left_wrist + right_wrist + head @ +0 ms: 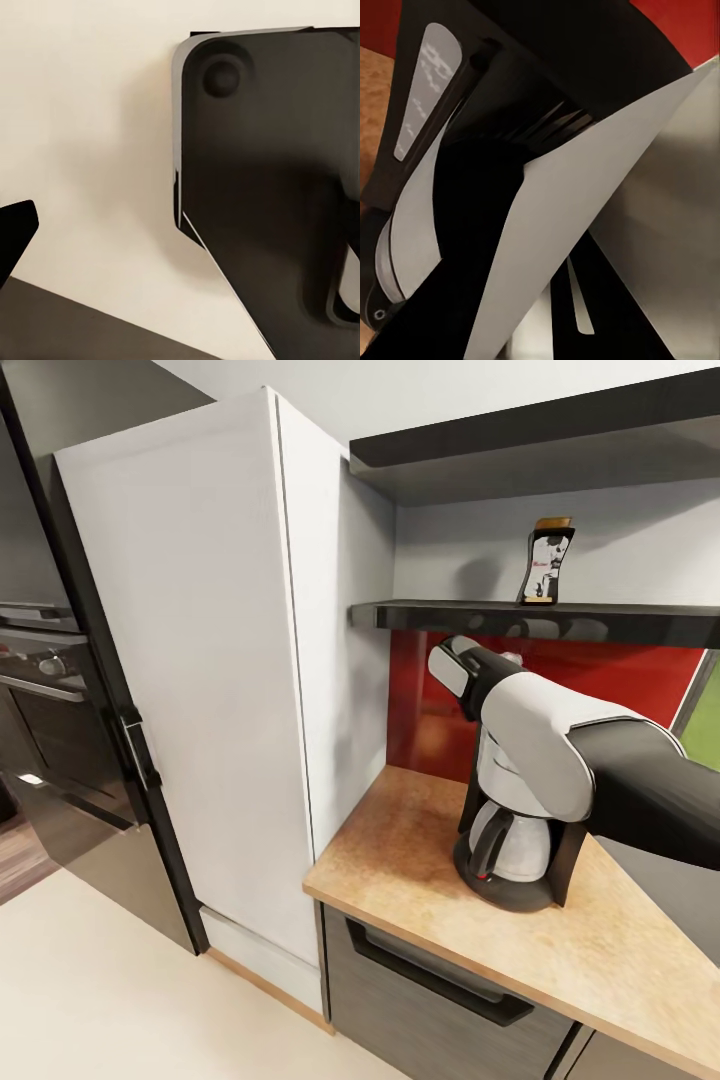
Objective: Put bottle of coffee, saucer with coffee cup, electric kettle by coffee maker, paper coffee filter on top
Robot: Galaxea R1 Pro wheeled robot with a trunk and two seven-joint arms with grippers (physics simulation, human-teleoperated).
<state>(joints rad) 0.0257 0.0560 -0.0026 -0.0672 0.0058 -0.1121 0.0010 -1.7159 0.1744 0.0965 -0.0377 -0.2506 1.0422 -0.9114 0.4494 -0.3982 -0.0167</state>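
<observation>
The black coffee maker (510,855) with its glass pot stands on the wooden countertop (400,860). My right arm reaches over its top, covering the upper part. In the right wrist view, my right gripper (540,262) is shut on a flat pale paper coffee filter (585,195), just above the coffee maker's dark top (510,97). The bottle of coffee (546,560) stands upright on the dark kitchen shelf (560,618) above. My left gripper hangs low beside the robot's dark body (262,187), with one black fingertip (15,236) at the picture's edge, far apart from the other.
A tall white cabinet (200,660) rises right beside the counter's left end. Further left is a black oven (40,690). A red backsplash (600,670) lies behind the coffee maker, and a second shelf (540,440) hangs higher up. A dark drawer (430,980) sits under the counter.
</observation>
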